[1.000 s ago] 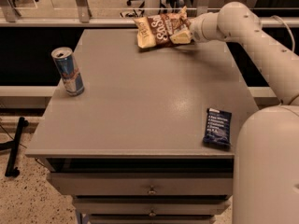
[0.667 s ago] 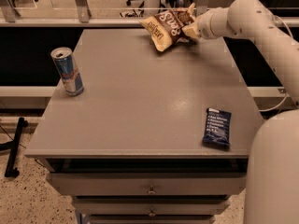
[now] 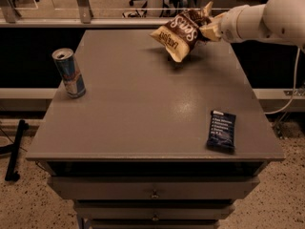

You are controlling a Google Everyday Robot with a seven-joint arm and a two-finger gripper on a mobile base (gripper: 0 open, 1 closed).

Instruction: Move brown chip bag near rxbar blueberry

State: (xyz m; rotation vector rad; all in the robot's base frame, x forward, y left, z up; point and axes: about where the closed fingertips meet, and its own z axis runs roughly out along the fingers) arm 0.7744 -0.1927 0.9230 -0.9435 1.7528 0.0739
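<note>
Far back, end effector (image 3: 208, 28) has lifted the brown chip bag (image 3: 177, 35).

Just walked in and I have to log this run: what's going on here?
The robot's gripper is shut on the brown chip bag, holding it tilted above the far end of the table. The rxbar blueberry lies flat near the front right edge, well apart from the bag. A drink can stands upright on the left side.

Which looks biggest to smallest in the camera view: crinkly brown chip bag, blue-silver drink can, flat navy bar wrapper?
1. crinkly brown chip bag, held by the gripper, far right.
2. blue-silver drink can and flat navy bar wrapper: alike, wrapper nearer, so unranked.
</note>
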